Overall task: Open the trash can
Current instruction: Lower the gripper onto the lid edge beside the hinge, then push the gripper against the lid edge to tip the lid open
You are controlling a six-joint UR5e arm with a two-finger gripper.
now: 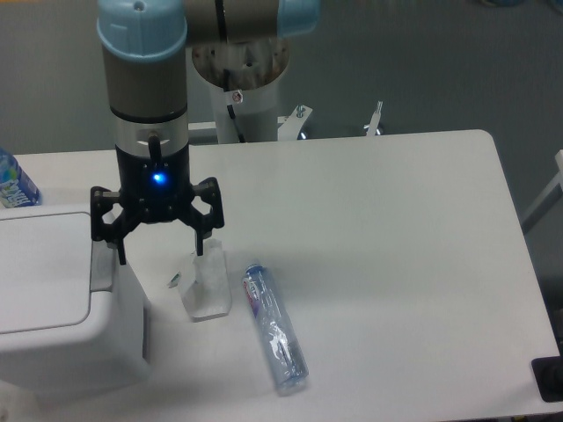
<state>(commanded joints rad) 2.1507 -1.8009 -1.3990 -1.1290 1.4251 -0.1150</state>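
The trash can (53, 308) is a large boxy white bin at the table's left front, partly cut off by the frame edge. Its flat white lid (40, 268) lies shut. A grey push tab (103, 268) sits on its right edge. My gripper (160, 248) points down just right of the bin and is open and empty. Its left fingertip (120, 252) hangs at the top of the grey tab; I cannot tell if it touches. Its right fingertip (201, 244) hangs above the table.
A crumpled clear plastic piece (205, 286) lies just below the right finger. An empty clear bottle (274, 330) lies on its side to the right of it. Another bottle (14, 183) stands at the far left behind the bin. The table's front edge is close to the bin.
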